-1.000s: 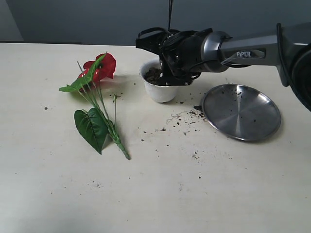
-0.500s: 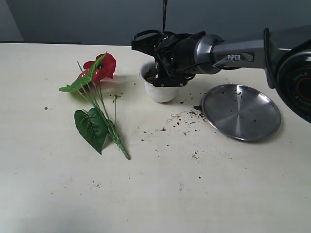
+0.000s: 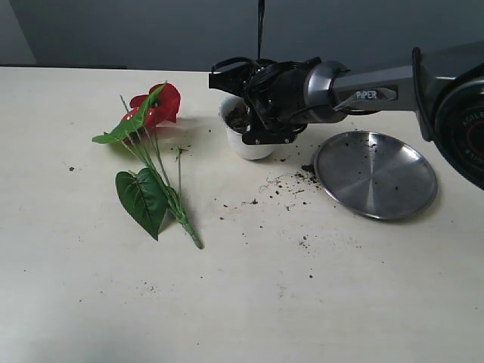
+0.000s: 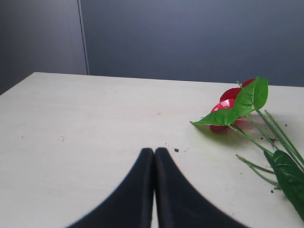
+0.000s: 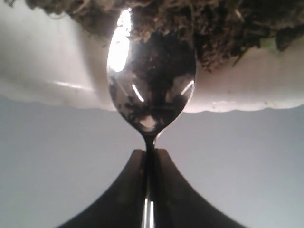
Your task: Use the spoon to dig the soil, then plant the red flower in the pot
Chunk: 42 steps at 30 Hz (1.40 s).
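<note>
- Over the pot (image 3: 243, 144), the right gripper (image 5: 150, 153) clamps the spoon (image 5: 151, 90), bowl tip against the soil (image 5: 228, 28).
- Away from the pot, the red flower (image 3: 155, 106) lies flat; the left gripper (image 4: 154, 156) is clenched, empty.
- Hard prying could tip the pot.

We see soft, even light on the pale tabletop (image 3: 242, 302), with only faint shadows around the pot (image 3: 242, 145). The steel plate (image 3: 376, 175) has a dull sheen. Up close, the spoon (image 5: 151, 90) bears a blown-out glare streak, and the soil (image 5: 213, 28) beyond it is blurred.
</note>
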{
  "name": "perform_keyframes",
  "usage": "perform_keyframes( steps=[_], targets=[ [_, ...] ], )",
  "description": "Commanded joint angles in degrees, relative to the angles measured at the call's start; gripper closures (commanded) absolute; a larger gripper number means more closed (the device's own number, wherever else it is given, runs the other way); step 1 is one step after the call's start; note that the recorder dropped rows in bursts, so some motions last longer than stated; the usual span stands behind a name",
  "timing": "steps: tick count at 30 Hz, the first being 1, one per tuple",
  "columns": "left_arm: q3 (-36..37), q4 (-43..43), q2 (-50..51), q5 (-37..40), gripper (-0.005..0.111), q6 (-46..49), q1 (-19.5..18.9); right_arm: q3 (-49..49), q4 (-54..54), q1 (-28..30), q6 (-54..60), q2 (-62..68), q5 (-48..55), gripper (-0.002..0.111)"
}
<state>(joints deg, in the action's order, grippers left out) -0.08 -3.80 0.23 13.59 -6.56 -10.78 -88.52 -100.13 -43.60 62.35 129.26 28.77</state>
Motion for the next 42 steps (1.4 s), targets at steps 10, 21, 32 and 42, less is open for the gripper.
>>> perform_keyframes(
  steps=[10,21,32,42],
  targets=[
    [0.08,-0.03,-0.23,-0.29,0.106,-0.37,-0.04,0.73,0.18,-2.2,-0.5,0.14,-0.01,0.109],
    [0.08,-0.03,-0.23,-0.29,0.106,-0.37,-0.04,0.83,0.18,-2.67,-0.62,-1.68,2.1,0.109],
    [0.08,-0.03,-0.23,-0.29,0.106,-0.37,-0.04,5.4,0.18,-3.79,-0.62,-4.77,2.83,0.109],
    [0.08,-0.03,-0.23,-0.29,0.106,-0.37,-0.04,5.4,0.18,-3.57,1.17,-6.24,2.96,0.109]
  ],
)
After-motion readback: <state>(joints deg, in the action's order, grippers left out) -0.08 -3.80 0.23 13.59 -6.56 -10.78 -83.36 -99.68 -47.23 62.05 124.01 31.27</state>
